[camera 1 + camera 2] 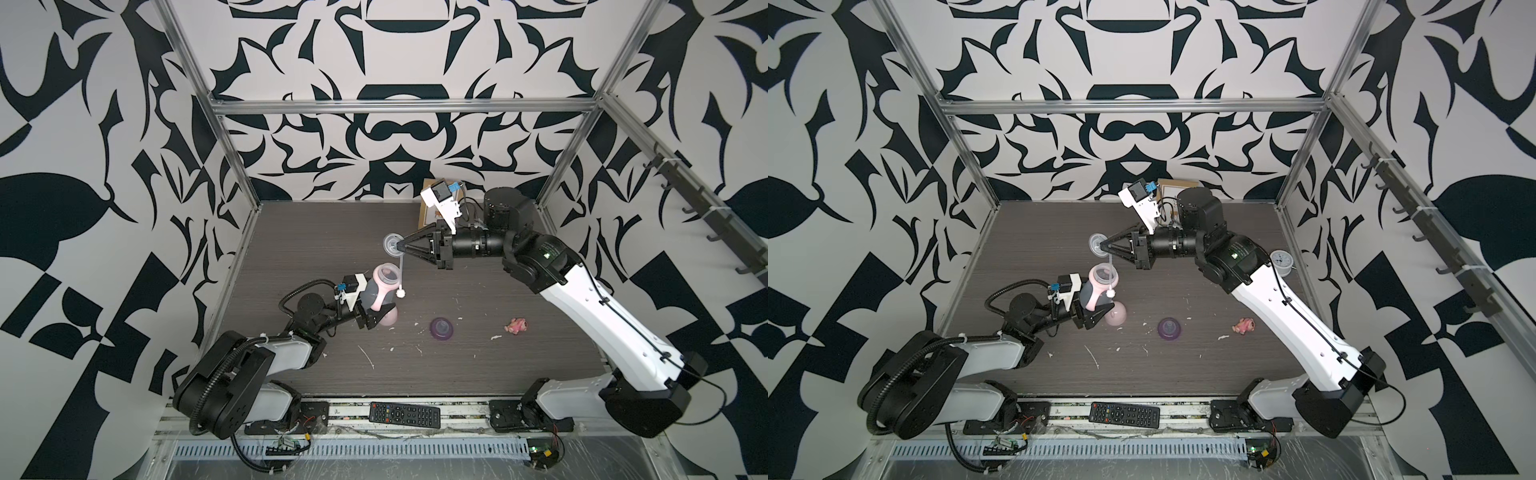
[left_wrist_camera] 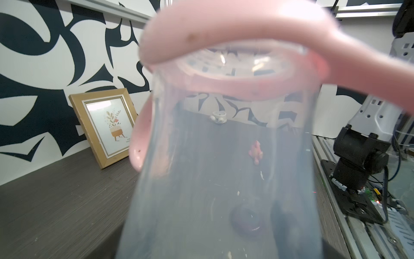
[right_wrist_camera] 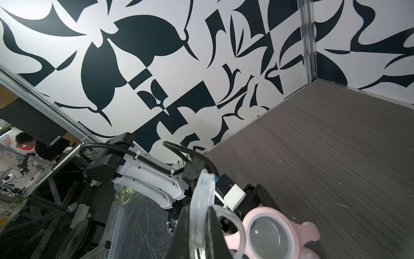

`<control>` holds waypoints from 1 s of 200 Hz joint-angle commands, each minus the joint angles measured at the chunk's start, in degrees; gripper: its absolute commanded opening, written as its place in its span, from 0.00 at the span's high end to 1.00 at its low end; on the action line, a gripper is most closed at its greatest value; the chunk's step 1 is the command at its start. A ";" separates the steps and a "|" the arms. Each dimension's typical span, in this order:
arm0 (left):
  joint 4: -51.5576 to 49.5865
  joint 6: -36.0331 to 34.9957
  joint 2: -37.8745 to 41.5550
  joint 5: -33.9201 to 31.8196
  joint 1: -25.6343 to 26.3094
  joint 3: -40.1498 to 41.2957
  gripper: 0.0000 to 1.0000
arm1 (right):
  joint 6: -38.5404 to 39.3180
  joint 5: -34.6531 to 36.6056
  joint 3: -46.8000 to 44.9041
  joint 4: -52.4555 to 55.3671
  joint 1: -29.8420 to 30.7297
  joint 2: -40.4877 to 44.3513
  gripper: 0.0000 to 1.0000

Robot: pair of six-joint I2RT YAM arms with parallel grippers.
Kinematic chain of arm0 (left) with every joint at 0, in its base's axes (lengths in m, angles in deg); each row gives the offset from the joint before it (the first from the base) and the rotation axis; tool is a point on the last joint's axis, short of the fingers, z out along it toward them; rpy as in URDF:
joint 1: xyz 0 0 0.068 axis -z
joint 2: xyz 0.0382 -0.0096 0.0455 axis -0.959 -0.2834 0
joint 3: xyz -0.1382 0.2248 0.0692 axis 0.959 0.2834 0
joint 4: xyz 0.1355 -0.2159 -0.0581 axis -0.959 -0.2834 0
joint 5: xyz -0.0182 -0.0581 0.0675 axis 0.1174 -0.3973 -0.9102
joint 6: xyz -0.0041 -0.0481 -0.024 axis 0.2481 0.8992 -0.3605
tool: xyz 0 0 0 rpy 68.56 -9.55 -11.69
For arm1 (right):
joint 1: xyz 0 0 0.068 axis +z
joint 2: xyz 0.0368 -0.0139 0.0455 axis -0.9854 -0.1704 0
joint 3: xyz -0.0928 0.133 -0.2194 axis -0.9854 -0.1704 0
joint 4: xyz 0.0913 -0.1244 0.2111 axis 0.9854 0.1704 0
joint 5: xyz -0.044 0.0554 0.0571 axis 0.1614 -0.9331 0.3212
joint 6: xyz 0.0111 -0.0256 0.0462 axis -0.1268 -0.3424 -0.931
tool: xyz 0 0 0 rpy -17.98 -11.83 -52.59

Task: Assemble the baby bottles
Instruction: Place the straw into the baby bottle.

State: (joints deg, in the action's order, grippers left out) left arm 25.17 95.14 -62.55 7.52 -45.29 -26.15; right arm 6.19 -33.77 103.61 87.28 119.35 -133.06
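Bottle is crowding the left wrist lens: translucent, tilted, mouth open, pink handle ring sitting round its neck. Left gripper is clamping its lower body and holding it over the table. Right arm is spanning the table from the front right corner, with the right gripper pinching tight on the clear disc that tops the clear straw. Straw is hanging down, its white end dangling just beside the bottle's mouth in both top views. Picture frame is leaning on the back wall. Remote is lying on the front rail. White clock is standing just beside the right arm. Pink domed cap is sitting on the table just beside the left gripper. Purple collar is resting mid-table, well apart. Small pink toy is lying beyond it, toward the right arm.
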 commanded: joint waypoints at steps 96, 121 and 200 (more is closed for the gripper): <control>3.28 0.75 3.51 0.58 0.14 -0.78 1.00 | -0.30 -2.68 5.79 -3.36 1.89 -1.13 1.00; 2.92 0.74 4.04 0.39 0.14 -0.64 1.00 | -0.30 -3.06 6.84 -3.30 1.97 -1.47 1.00; 2.20 0.95 4.28 -0.12 0.14 -0.57 1.00 | -0.01 -3.31 7.18 -3.30 2.23 -1.66 1.00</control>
State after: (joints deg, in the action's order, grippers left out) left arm 26.13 95.51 -59.32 7.78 -45.29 -26.24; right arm 5.38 -35.98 108.84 86.65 121.16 -134.89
